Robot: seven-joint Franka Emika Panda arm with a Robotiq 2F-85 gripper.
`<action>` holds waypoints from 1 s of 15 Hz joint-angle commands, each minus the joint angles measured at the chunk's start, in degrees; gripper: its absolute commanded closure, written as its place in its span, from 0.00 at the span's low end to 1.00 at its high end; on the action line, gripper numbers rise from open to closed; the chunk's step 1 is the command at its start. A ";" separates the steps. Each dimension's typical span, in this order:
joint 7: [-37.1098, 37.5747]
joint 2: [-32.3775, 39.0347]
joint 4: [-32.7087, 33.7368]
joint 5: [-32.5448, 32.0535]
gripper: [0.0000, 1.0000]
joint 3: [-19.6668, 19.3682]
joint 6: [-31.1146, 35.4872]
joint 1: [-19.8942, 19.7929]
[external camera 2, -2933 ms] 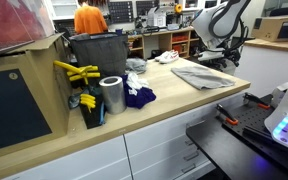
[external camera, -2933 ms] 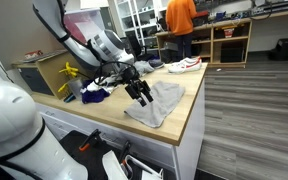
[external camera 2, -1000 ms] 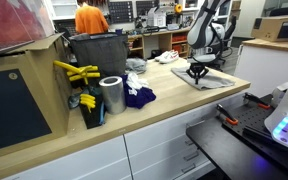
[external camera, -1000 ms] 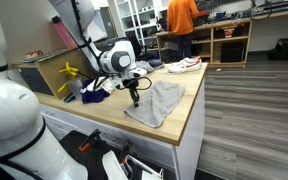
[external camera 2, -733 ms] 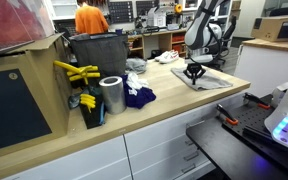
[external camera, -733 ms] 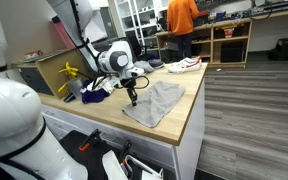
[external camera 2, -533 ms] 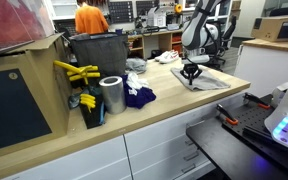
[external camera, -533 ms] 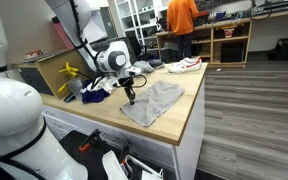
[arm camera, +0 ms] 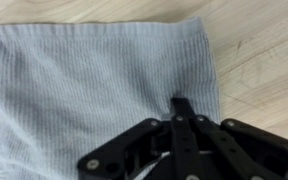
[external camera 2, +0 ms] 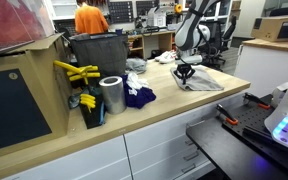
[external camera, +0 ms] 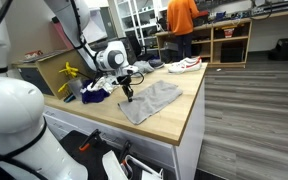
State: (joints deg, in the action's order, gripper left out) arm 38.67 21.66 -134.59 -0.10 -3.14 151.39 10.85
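A light grey knitted cloth lies spread on the wooden counter, near its end. The black gripper points down at the cloth's edge nearest the clutter. In the wrist view the gripper has its fingers pressed together, their tips on the cloth close to its right edge, where the fabric puckers slightly. Bare wood shows to the right of the cloth.
Beside the cloth lie a dark blue rag, a silver can, yellow tools and a dark bin. A white and red shoe sits at the counter's far end. A person in orange stands behind.
The shut gripper has slid toward the blue rag and the can, and the cloth's near edge has shifted with it.
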 commanded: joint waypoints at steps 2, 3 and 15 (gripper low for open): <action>2.28 4.76 5.93 -0.52 1.00 -0.35 -1.72 2.25; 2.52 5.39 7.09 -0.38 1.00 -0.24 -2.17 2.53; 3.73 10.94 19.26 2.29 1.00 1.69 -9.39 3.43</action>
State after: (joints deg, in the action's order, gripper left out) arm 40.76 29.69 -119.60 0.70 -2.00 143.90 13.85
